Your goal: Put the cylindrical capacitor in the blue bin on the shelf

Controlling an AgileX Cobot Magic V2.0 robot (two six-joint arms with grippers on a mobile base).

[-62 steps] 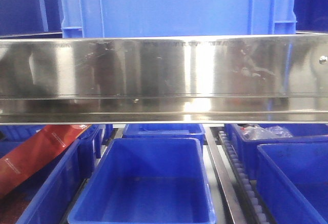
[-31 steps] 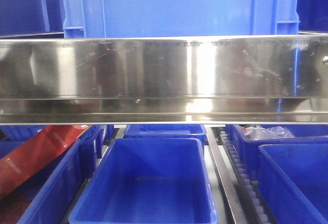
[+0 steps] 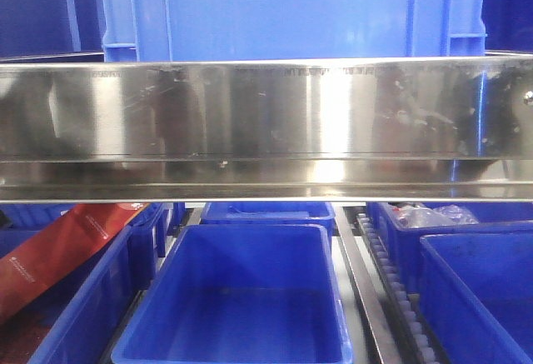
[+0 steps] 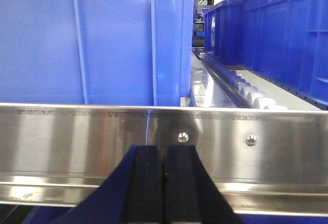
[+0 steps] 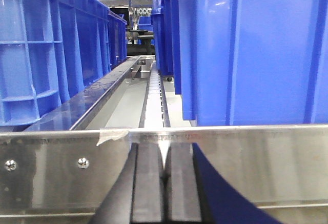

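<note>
The cylindrical capacitor is not in view in any frame. The shelf's shiny steel rail (image 3: 266, 122) runs across the front view, with an empty blue bin (image 3: 241, 232) below it. My left gripper (image 4: 165, 152) is shut with nothing between its black pads, right in front of the shelf rail (image 4: 256, 126). My right gripper (image 5: 164, 155) is also shut and empty, in front of the rail (image 5: 246, 152) of the same tier. Neither gripper shows in the front view.
A large blue crate (image 3: 291, 10) stands on the upper tier. Lower bins flank the empty one: the left (image 3: 92, 314) holds a red packet (image 3: 58, 251), the back right (image 3: 391, 239) holds clear plastic bags (image 3: 429, 214). Roller tracks (image 5: 154, 96) run between crates.
The front view shifted slightly sideways one second ago, so the shelf and bins sit a few pixels further right. It has held still since.
</note>
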